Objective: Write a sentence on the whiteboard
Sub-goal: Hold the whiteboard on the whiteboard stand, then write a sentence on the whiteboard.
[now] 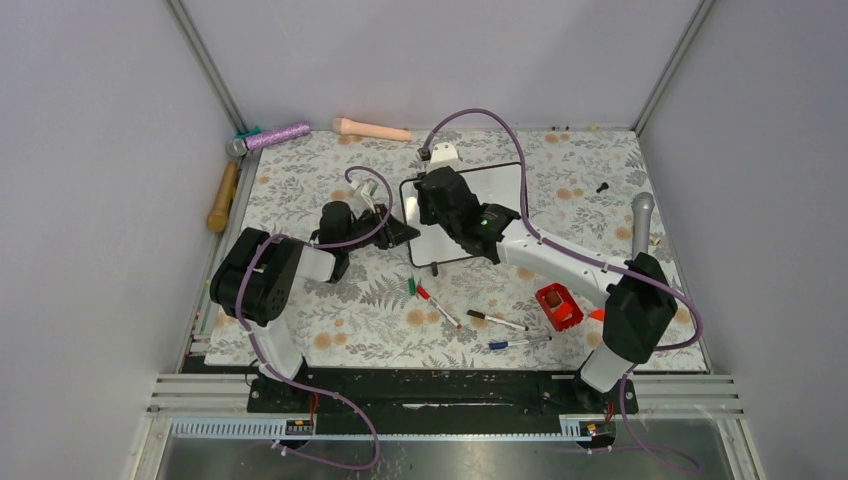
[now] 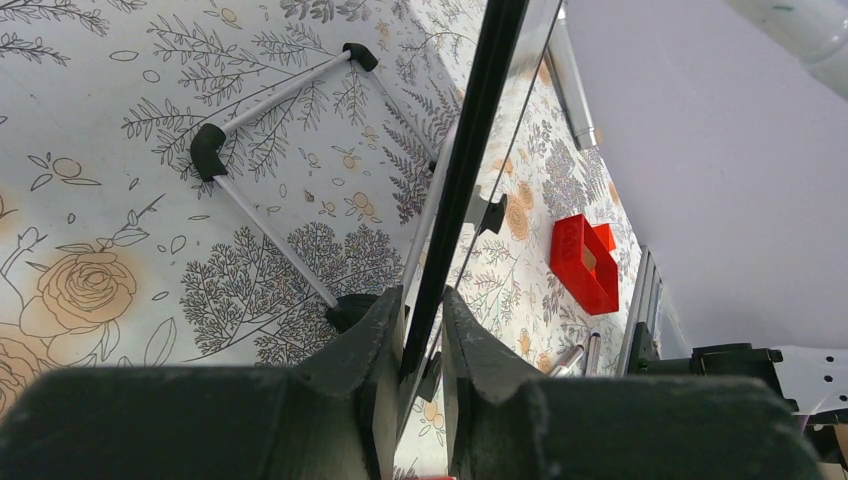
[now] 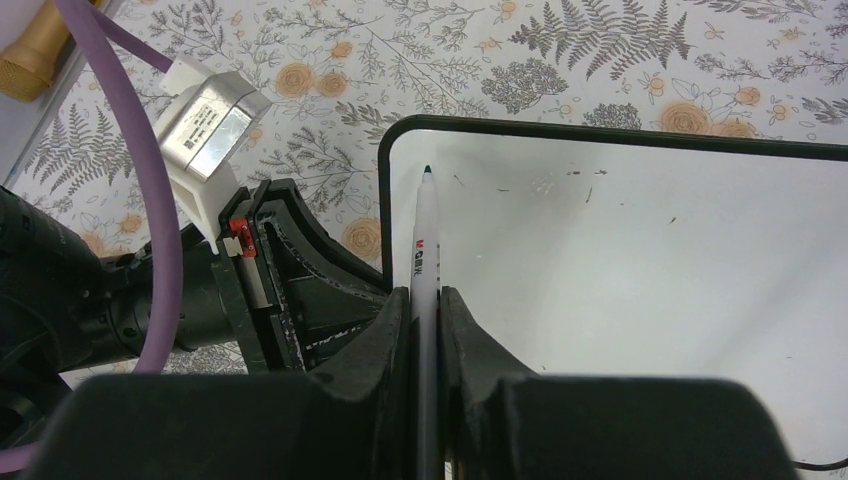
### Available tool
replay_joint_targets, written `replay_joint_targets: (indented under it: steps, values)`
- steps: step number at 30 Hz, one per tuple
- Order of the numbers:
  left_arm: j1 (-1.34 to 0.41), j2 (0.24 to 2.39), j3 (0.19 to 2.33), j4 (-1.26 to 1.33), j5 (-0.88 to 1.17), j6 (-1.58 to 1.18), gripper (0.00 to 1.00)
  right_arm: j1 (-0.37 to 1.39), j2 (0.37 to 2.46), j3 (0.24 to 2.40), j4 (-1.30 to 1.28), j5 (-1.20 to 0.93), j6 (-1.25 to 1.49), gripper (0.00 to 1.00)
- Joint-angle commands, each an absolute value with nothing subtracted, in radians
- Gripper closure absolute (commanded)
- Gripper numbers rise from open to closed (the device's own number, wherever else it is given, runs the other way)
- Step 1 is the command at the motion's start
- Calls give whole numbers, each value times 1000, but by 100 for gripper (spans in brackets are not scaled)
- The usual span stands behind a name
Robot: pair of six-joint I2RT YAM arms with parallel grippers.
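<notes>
Step in hand: set-up for writing is complete and the first stroke has not yet been made.

Whiteboard (image 1: 500, 190): stands tilted up on its wire stand in the middle of the floral-covered worktop (image 1: 330, 330), between the two arms and partly under the right wrist. The right wrist view shows its white face bare apart from a few faint specks. No sentence is on it.

Left gripper (image 2: 422, 340): closed onto the board's thin black frame at the left edge, one finger on each side of it. The left wrist view looks along the board edge-on, with the wire stand and its black feet (image 2: 208, 150) to one side. I judge this to be a steadying hold.

Right gripper (image 3: 425, 320): closed firmly on a white-barrelled marker (image 3: 425, 240), held along the line of the fingers. The dark tip is over the board's face just inside a rounded corner. Whether the tip touches the surface cannot be told from these views.

Other items: spare markers (image 1: 497, 320) and a red box (image 1: 559, 306) lie on the near side of the worktop, apart from the board.

Next move, as a judgement: bring the tip into light contact near this corner and begin the first letter, working away from the corner. The left hold must not slacken, as the glossy board could slide or tip under pen pressure. Too much pressure could also shift the marker in the fingers
</notes>
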State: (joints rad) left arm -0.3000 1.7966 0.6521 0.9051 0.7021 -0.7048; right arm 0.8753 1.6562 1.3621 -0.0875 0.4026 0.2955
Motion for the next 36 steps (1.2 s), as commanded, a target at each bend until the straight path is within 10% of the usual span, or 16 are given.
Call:
replay_joint_targets:
  steps: [1,36]
  values:
    - [-291,1805,684,878,660,-686,85,887,1659,1407,-89,442,293,100]
    - [-294,1806,688,852,656,-675,84,887,1750,1518,-169,477,272,100]
